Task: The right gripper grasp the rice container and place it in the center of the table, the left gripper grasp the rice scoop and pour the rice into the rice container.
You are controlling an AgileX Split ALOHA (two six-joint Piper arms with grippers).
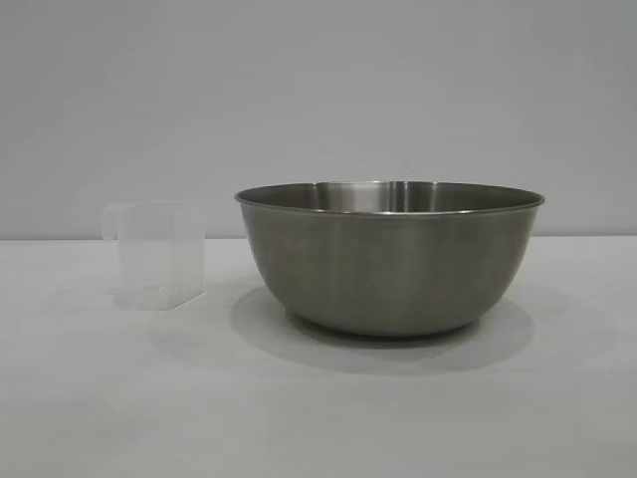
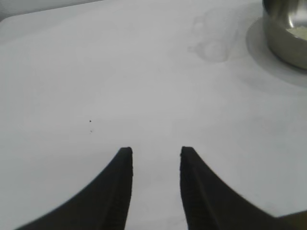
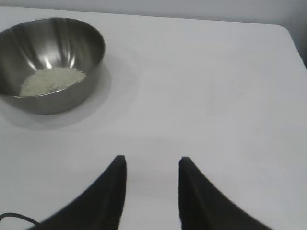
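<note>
Two objects on the table (image 1: 318, 418): you have the rice container (image 1: 388, 257) and the rice scoop (image 1: 159, 254), both upright on the white top.
Rice container: your big brushed-steel bowl stands a little right of the middle in the exterior view, rim level, its shadow pooled under it.
Rice: you can see a pale cream heap (image 3: 52, 80) lying on the bowl's floor in the right wrist view; a sliver of it also shows inside the bowl in the left wrist view.
Rice scoop: your translucent measuring cup stands to the left of the bowl, near it but apart, with its loop handle on the side away from the bowl; whether it holds any grains you cannot tell.
Left gripper (image 2: 156, 152): your fingers are spread with a clear gap, nothing between them, hovering over bare table well short of the scoop and the bowl.
Right gripper (image 3: 149, 160): your fingers are likewise apart and empty, over bare table, with the bowl well ahead and off to one side.
</note>
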